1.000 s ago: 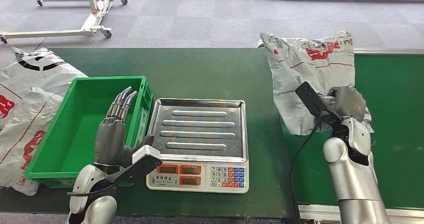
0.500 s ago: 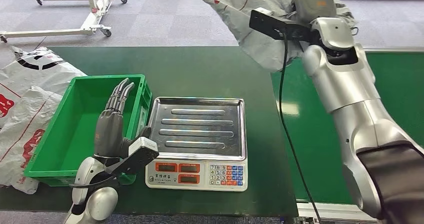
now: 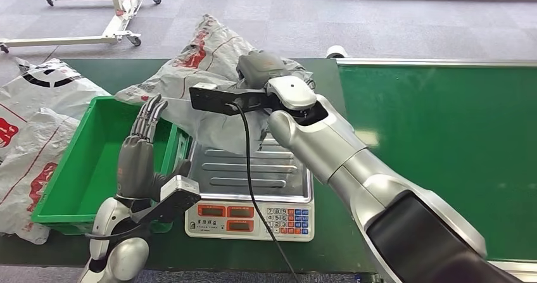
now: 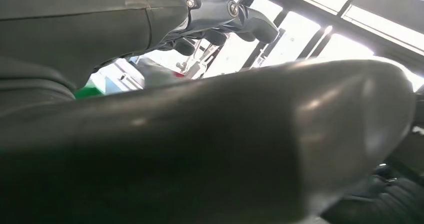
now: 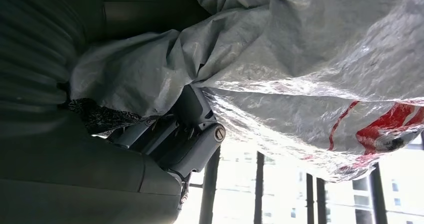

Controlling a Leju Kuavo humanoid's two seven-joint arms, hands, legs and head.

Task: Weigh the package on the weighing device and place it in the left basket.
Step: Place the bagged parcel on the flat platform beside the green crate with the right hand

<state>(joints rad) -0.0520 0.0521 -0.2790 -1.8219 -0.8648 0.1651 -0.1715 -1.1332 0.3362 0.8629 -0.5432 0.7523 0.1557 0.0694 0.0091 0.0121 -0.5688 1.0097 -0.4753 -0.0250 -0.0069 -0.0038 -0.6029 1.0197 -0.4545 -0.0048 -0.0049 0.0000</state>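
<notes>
Grey plastic package [image 3: 190, 83], marked in red, hangs over the scale's [image 3: 253, 182] steel tray, clutched by the right robot hand [image 3: 259, 68]. Left robot hand [image 3: 142, 153] stands empty, fingers straight, over the green basket [image 3: 69, 175].

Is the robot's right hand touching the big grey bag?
Touching. In the right wrist view the grey package is bunched up and gripped by the right hand; the head view shows that hand carrying it above the scale.
</notes>
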